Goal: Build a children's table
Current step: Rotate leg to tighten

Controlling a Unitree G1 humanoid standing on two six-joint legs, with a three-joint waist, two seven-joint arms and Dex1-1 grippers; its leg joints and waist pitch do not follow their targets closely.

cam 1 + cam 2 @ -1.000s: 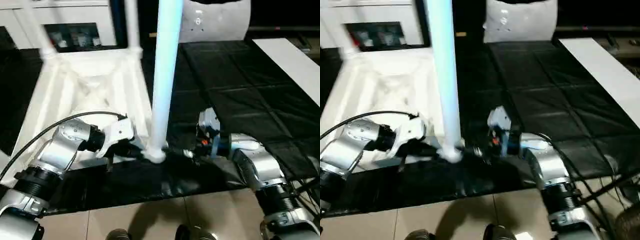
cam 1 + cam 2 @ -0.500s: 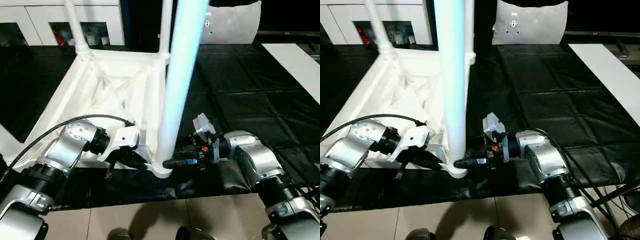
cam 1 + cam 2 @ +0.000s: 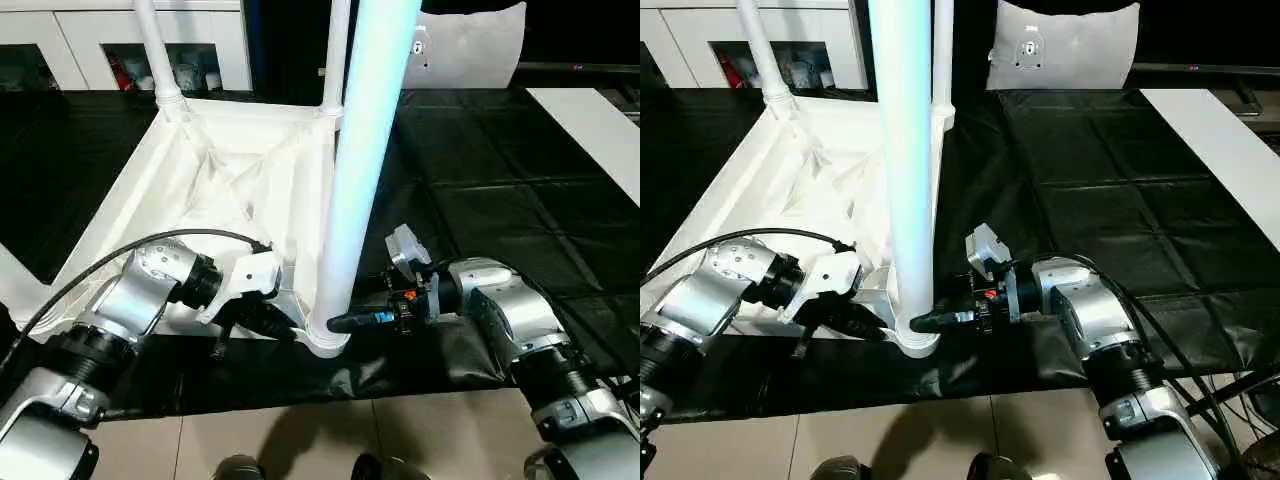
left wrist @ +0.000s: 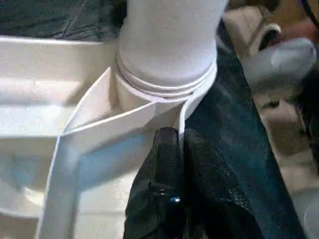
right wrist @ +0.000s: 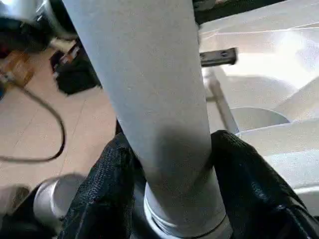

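The children's table top (image 3: 230, 170) lies upside down on a black mat, ribbed side up. A long white leg (image 3: 360, 150) stands upright in the near corner socket (image 3: 327, 340). Two more legs (image 3: 155, 50) (image 3: 335, 50) stand in the far corners. My left gripper (image 3: 270, 318) is shut, its fingertips (image 4: 169, 149) pinching the top's thin edge wall right beside that socket. From the other side my right gripper (image 3: 345, 322) reaches the base of the near leg. Its fingers (image 5: 114, 189) press against the tube (image 5: 159, 99) on both sides.
A white cabinet (image 3: 100, 40) with shelves stands behind the table top. A white cushion (image 3: 470, 50) leans at the back and a white board (image 3: 590, 120) lies at the far right. The black mat (image 3: 480, 180) ends at tiled floor (image 3: 300, 440) near my feet.
My right gripper's fingers have closed in around the base of the near leg. The left gripper has kept its pinch on the edge. The camera view has shifted.
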